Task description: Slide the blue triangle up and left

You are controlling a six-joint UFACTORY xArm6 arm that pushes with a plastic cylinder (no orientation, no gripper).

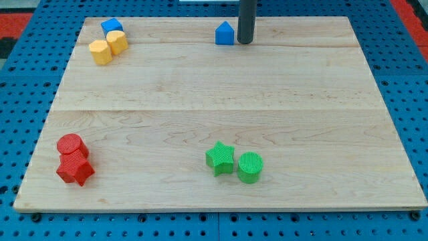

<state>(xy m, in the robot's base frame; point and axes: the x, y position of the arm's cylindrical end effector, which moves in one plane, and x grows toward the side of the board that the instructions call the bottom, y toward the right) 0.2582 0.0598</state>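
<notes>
Taking the wooden board [221,100] as the landmark, the things nearest the view's bottom lie along its lower part: a red star [75,170] sits by the board's bottom-left corner, with a red cylinder [71,145] touching it just above. Toward the middle of the board's lower edge, a green star [220,158] lies just beside a green cylinder [250,167], the cylinder on the view's right of the star and a little lower. The broad middle band of the board carries only wood grain. Farther off, near the board's top-left corner, three blocks huddle together: a yellow block [101,51] with faceted sides, a second yellow block [117,41] touching it on the view's right, and a blue block [112,26] just above them, its exact shape hard to make out. Close to the board's top edge, slightly right of its centre line, stands the blue triangle [225,33], a small house-like piece with a pointed top. Right beside it, on the view's right, the dark rod comes down from the top of the view, and my tip [245,42] rests on the board touching or nearly touching the triangle's right side. The arm has no pincer at all, just this rod, so nothing is gripped or held; the tip only stands against the block.
</notes>
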